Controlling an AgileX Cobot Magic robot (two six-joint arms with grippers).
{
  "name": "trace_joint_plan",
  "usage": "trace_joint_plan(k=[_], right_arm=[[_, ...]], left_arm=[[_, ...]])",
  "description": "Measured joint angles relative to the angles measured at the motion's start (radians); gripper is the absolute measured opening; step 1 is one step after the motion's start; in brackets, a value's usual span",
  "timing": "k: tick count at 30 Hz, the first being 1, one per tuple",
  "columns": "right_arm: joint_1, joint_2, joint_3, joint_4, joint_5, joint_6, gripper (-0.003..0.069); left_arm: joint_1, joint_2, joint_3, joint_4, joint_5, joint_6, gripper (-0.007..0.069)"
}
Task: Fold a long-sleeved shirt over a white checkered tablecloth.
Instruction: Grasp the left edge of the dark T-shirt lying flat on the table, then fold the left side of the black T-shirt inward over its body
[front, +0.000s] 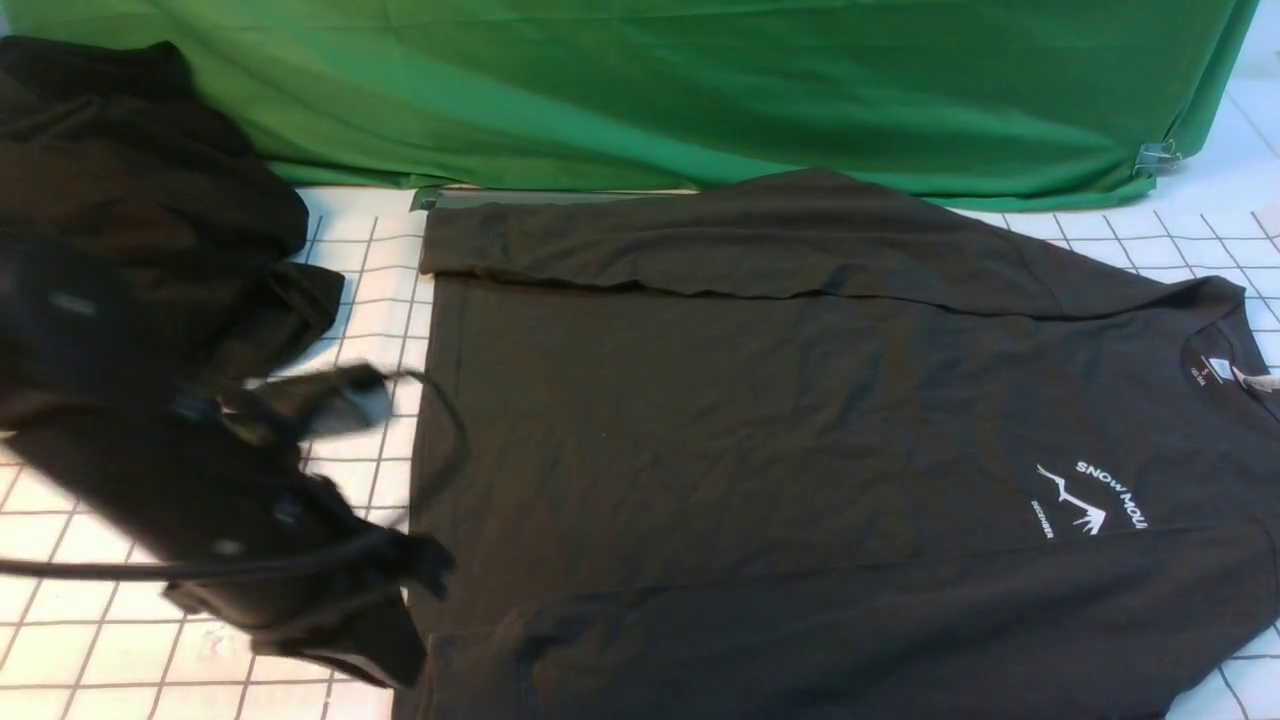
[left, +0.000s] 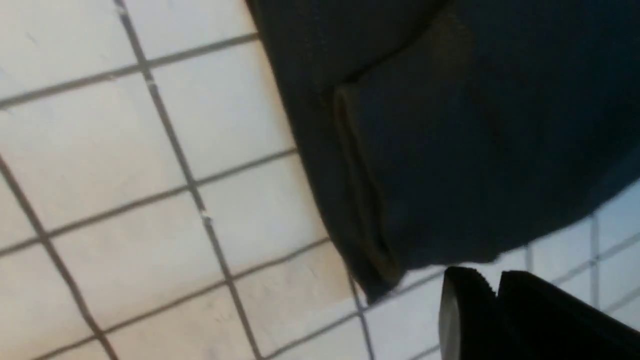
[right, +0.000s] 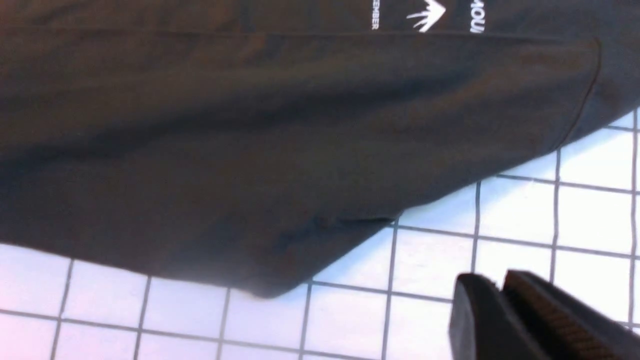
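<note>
The long-sleeved shirt lies flat on the white checkered tablecloth. Its long axis runs side to side across the table. The collar and neck label point toward the robot's right and the hem points toward its left. Both sleeves are folded in along the body, one on the far edge and one on the near edge. The white logo faces up near the collar end.

The left gripper hangs over bare tablecloth, with the hem corner just ahead of its tips and apparently not touching. Its fingers sit close together with nothing between them. In the front view this arm is a blur, so the gap is hard to judge.

The right gripper is also drawn together and empty. The near folded edge of the shirt lies ahead of it, a few grid squares off.

Beyond the left arm sits a black heap of cloth, with the green backdrop behind it.
</note>
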Motion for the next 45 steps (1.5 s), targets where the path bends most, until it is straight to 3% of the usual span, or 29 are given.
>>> trace_joint_plan(k=[5,12,19,25,32,33,35,36,37,45], right_arm=[[0.000,0.000,0.000,0.000,-0.012,-0.001,0.0084],[0.000,0.000,0.000,0.000,-0.035,-0.002,0.0104],[0.000,0.000,0.000,0.000,-0.037,-0.002,0.0116],[0.000,0.000,0.000,0.000,-0.037,0.006,0.0124],[0.000,0.000,0.000,0.000,-0.038,0.019,0.0132],[0.000,0.000,0.000,0.000,-0.038,0.021,0.0138],[0.000,0.000,0.000,0.000,-0.038,0.021,0.0142],[0.000,0.000,0.000,0.000,-0.038,0.021,0.0142],[0.000,0.000,0.000,0.000,-0.038,0.021,0.0145],[0.000,0.000,0.000,0.000,-0.038,0.021,0.0160]], left_arm=[[-0.070,0.079,-0.049,0.123,-0.098,-0.100,0.0206],[-0.078,0.180,-0.067,0.130,-0.176,-0.117,0.0403],[-0.078,0.235,-0.067,0.099,-0.194,-0.094,0.0443],[-0.078,0.238,-0.067,0.026,-0.206,-0.016,0.0391],[-0.078,0.270,-0.067,0.013,-0.206,0.026,0.0248],[-0.078,0.272,-0.068,0.012,-0.206,0.029,0.0182],[-0.078,0.272,-0.068,0.012,-0.206,0.033,0.0101],[-0.078,0.272,-0.068,0.012,-0.205,0.034,0.0101],[-0.078,0.270,-0.068,0.012,-0.205,0.043,0.0039],[-0.078,0.137,-0.118,0.013,-0.139,0.052,0.0014]])
